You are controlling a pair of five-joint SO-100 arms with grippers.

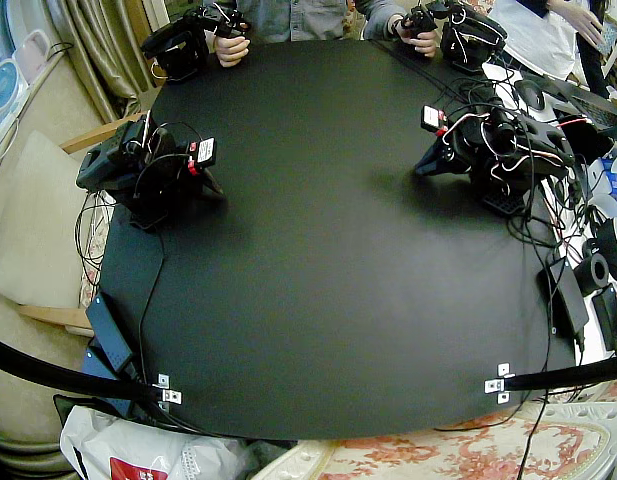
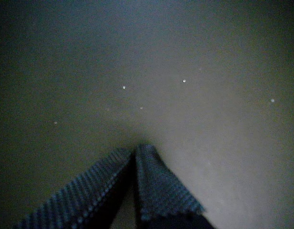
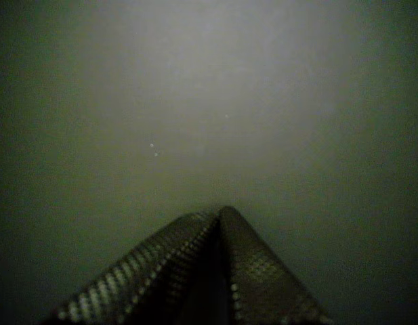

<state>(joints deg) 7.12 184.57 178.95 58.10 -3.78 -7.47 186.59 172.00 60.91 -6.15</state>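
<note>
The black bench (image 1: 318, 300) fills most of what I see from here, bare beneath and ahead of both sets of fingers. The right arm (image 1: 138, 165) sits folded low at one side edge and the left arm (image 1: 498, 150) is folded the same way at the opposite edge. They are well apart, with the open middle of the bench between their fingertips. Behind the left fingers (image 1: 424, 166) a tangle of cables (image 1: 548, 215) spills over the bench edge. Those fingers point down and inward, toward the right fingers (image 1: 212, 184), which slope down the same way. From the fixed view I cannot tell whether either pair touches the surface. In a wrist view the fingers (image 2: 149, 162) are pressed together at the tips with nothing between them, and only bench lies ahead. In a wrist view the fingers (image 3: 232, 230) are likewise together and hold nothing. I cannot tell which arm each view rides on. Smallest of all are the pale specks (image 2: 184, 81) scattered on the bench ahead of the fingertips in a wrist view, with two more (image 3: 153, 149) ahead and to one side in a wrist view.
</note>
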